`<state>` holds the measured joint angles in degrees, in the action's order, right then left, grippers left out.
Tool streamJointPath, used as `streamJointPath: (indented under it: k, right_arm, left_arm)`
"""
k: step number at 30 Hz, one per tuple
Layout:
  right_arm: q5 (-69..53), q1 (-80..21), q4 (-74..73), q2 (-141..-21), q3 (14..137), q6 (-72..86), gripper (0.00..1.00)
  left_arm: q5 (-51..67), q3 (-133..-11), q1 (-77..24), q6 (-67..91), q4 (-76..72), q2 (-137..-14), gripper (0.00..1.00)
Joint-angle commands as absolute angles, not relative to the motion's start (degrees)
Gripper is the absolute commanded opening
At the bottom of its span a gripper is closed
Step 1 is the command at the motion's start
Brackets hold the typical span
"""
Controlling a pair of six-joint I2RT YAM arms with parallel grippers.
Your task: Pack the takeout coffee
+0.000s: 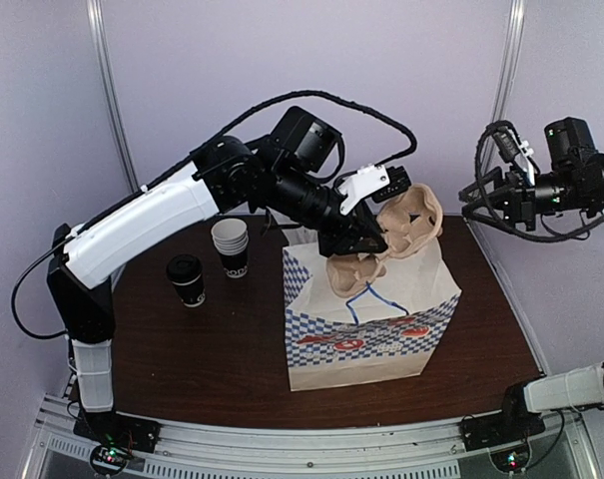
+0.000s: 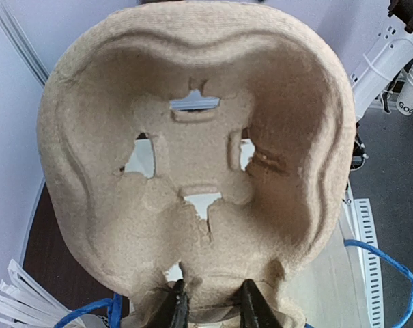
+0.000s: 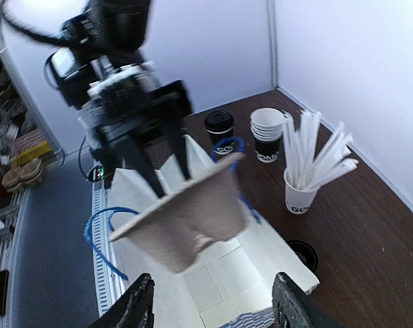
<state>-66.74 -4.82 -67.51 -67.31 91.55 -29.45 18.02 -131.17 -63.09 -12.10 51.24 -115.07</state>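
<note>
The takeout coffee (image 1: 185,279), a black cup with a black lid, stands on the table left of the bag, untouched; it also shows in the right wrist view (image 3: 220,130). My left gripper (image 1: 356,239) is shut on the middle of a tan pulp cup carrier (image 1: 409,222) and holds it tilted over the open mouth of the paper bag (image 1: 366,324). In the left wrist view the carrier (image 2: 192,157) fills the frame, with the fingertips (image 2: 175,307) pinching its narrow middle. My right gripper (image 3: 213,307) is open and empty, raised above the bag's right side.
A stack of lidless white-rimmed cups (image 1: 231,246) stands next to the coffee. A white cup of straws (image 3: 302,195) and a loose black lid (image 3: 303,254) sit behind the bag. The bag's blue handles (image 3: 100,225) stick up at its mouth.
</note>
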Motion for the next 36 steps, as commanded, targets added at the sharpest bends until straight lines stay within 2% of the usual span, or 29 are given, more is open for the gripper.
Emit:
streamJointPath:
  k: [1,7,12,20,24,28,30,36]
  right_arm:
    - [-69.7,-10.0,-85.9,-64.6,95.4,-44.2,0.59]
    - [-60.5,-24.7,-80.6,-63.0,92.0,-38.9,0.59]
    - [-50.1,-35.6,-80.2,-67.5,92.1,-39.2,0.59]
    - [-30.6,-49.8,-71.3,-75.4,95.3,-33.1,0.57]
    - [-32.7,-55.3,-71.9,-76.4,96.5,-34.9,0.59]
    - [-46.7,-60.2,-83.6,-78.0,99.9,-45.6,0.63]
    - [-48.9,-61.1,-85.9,-78.5,101.8,-47.1,0.63]
    - [-36.1,-60.9,-83.6,-77.6,104.8,-46.0,0.64]
  left_arm:
    - [16.4,-132.7,-62.1,-12.3,52.0,-111.6,0.25]
    - [17.4,-132.9,-60.5,-9.8,51.8,-111.6,0.25]
    - [18.5,-133.4,-59.7,-7.7,51.6,-112.0,0.24]
    - [20.1,-133.2,-59.7,-5.3,51.7,-112.5,0.24]
    - [21.1,-132.7,-59.7,-5.1,52.5,-112.5,0.24]
    - [21.4,-132.1,-59.7,-5.3,53.4,-112.5,0.24]
    - [21.5,-132.0,-59.7,-5.7,54.3,-112.6,0.24]
    - [26.1,-131.5,-59.9,-7.6,60.2,-111.8,0.23]
